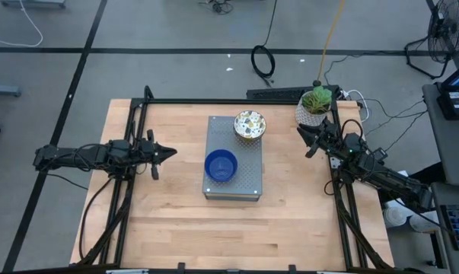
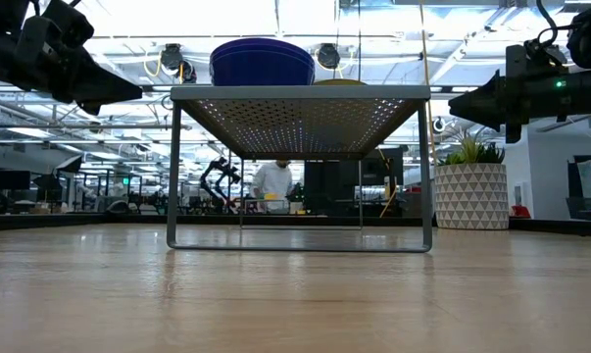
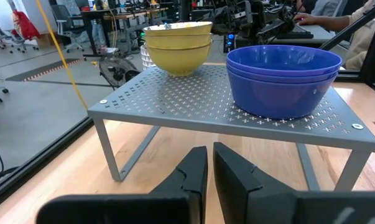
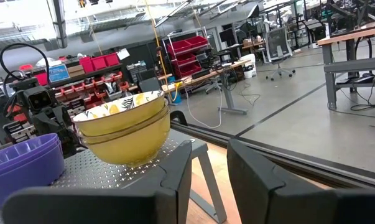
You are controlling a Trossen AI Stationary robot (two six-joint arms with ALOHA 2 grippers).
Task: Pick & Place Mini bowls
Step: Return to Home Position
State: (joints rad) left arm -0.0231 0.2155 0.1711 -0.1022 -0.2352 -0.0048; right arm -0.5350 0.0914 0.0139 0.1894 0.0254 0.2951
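Observation:
Two stacks of mini bowls stand on a grey perforated metal rack [image 1: 243,181] in the middle of the table. The glossy blue stack [image 1: 221,166] [image 3: 283,79] sits on the near part of the rack's top. The stack with yellow outsides and cream floral insides [image 1: 249,125] [image 4: 126,129] sits at the far right corner. My left gripper [image 1: 170,154] [image 3: 210,163] hovers left of the rack, pointing at it, shut and empty. My right gripper [image 1: 304,141] [image 4: 209,155] hovers right of the rack, open and empty, facing the floral stack.
A white pot with a green plant [image 1: 315,106] [image 2: 469,192] stands at the table's far right corner, just behind my right arm. The rack stands on thin legs with open space beneath its top [image 2: 300,108]. Bare wood lies on the table's near side.

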